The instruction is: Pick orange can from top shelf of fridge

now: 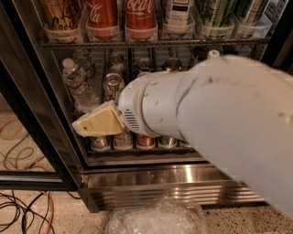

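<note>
The orange can [59,13], golden-orange with black script, stands at the far left of the top shelf [151,44] in a clear plastic tray; its top is cut off by the frame edge. The fridge [46,105] has a black frame and wire racks. My gripper [98,122] shows as a cream-coloured tip at the end of the big white arm [219,123]. It sits in front of the middle and lower racks, well below the orange can and slightly to its right. It holds nothing that I can see.
Two red Coca-Cola cans [121,16] stand right of the orange can, then bottles [176,13]. Water bottles [78,84] and short cans [145,141] fill the lower racks. A ribbed steel base [160,183], a crumpled plastic bag [155,217] and floor cables [23,210] lie below.
</note>
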